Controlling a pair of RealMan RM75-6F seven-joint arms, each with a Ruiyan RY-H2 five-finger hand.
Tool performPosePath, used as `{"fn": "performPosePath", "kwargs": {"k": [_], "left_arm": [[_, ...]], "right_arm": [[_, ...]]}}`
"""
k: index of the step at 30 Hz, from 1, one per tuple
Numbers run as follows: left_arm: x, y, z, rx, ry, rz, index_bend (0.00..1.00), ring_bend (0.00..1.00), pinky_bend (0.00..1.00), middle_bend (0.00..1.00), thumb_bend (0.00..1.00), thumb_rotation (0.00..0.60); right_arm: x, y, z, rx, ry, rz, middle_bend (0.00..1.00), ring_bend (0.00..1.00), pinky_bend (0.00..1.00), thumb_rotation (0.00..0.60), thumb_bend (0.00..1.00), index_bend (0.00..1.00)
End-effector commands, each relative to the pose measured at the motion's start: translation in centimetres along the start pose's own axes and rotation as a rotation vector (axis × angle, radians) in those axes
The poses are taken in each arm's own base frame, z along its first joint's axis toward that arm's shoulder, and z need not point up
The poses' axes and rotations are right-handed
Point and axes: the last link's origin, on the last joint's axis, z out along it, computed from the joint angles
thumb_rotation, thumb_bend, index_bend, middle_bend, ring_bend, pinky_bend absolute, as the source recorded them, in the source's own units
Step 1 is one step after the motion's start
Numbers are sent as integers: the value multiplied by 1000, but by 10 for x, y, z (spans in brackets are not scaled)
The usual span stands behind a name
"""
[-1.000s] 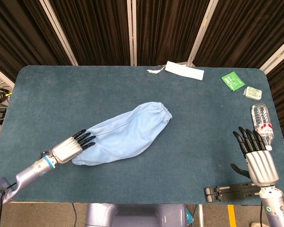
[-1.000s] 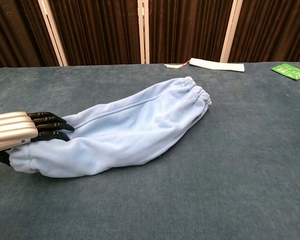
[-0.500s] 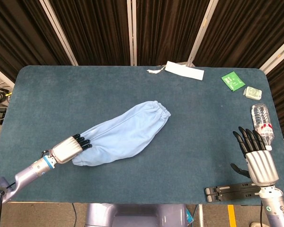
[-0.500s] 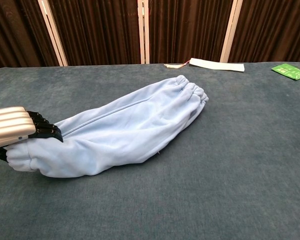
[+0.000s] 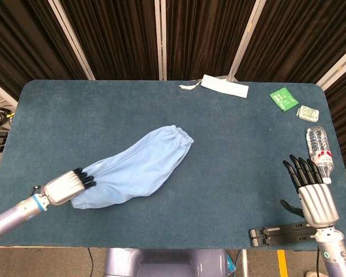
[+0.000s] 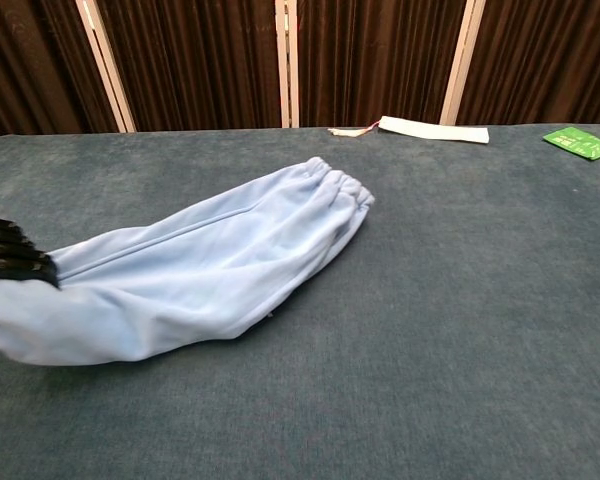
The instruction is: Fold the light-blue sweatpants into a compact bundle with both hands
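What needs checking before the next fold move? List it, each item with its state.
1. Left hand grips the near end of the sweatpants: ok, fingers curled on the fabric.
2. Right hand on the sweatpants: not ok, it sits far off, fingers apart, holding nothing.
3. Sweatpants lying flat on the table: not ok, the left hand is lifting the near end.
4. Elastic cuff free: ok.
5. Water bottle clear of the right hand: cannot tell, very close.
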Motion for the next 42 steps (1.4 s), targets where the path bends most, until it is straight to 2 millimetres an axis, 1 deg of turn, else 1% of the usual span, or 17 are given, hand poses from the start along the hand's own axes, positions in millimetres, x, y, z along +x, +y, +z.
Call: {"fn": "performPosePath", "kwargs": {"k": [1,2,6,12,15,18,21,23,24,27,28,31,33,34,35,40,42], "left_arm": [[5,3,-28,-26,-14,6,685,388,376,431,584,600],[5,4,-32,-28,-17,5,686,388,376,431,584,600],[8,10,-59,-33,-45,-12,687,388,378,431,584,600],[9,20,-84,-49,-81,-21,694,388,384,431,584,600],[8,30,-101,-29,-104,-81,695,389,386,431,584,600],[8,36,-126,-22,-150,-91,696,389,387,431,584,600],[12,37,-136,-24,-153,-75,700,390,388,433,584,600],[21,34,-128,-10,-103,-84,703,392,390,436,584,600],[26,32,-121,-6,-70,-81,704,392,390,436,584,600],[43,24,-94,9,23,-75,704,392,390,437,584,600],[50,20,-82,14,57,-72,704,392,390,437,584,600],[63,15,-62,23,100,-63,705,392,390,437,585,600],[76,10,-39,34,140,-57,705,392,390,437,585,600],[84,7,-24,41,166,-59,704,392,390,437,585,600],[91,6,-9,50,178,-61,704,392,390,437,585,600],[106,2,32,80,174,-58,702,392,390,437,584,600],[109,0,44,92,165,-55,702,392,391,437,584,600]], "right_arm": [[0,0,0,1,0,0,0,0,0,600,0,0],[0,-1,0,2,0,1,0,0,0,600,0,0],[1,-2,-1,6,4,-2,0,0,0,600,0,0],[1,-3,-1,13,5,-2,0,0,0,600,0,0],[1,-3,-1,15,7,-4,0,0,0,600,0,0],[1,-3,-2,15,6,-7,0,0,0,600,0,0],[1,-3,-2,16,6,-4,0,0,0,600,0,0],[3,-3,-1,14,11,-1,0,0,0,600,0,0],[3,-2,-1,13,13,1,0,0,0,600,0,0],[4,-1,-1,10,15,3,0,0,0,600,0,0],[5,-1,-1,8,15,5,0,0,0,600,0,0],[5,0,-1,5,17,5,0,0,0,600,0,0],[6,1,0,1,19,6,0,0,0,600,0,0],[6,3,0,-4,18,7,0,0,0,600,0,0],[6,4,0,-8,17,7,0,0,0,600,0,0],[6,7,1,-20,14,8,0,0,0,600,0,0],[6,8,1,-24,13,9,0,0,0,600,0,0]]}}
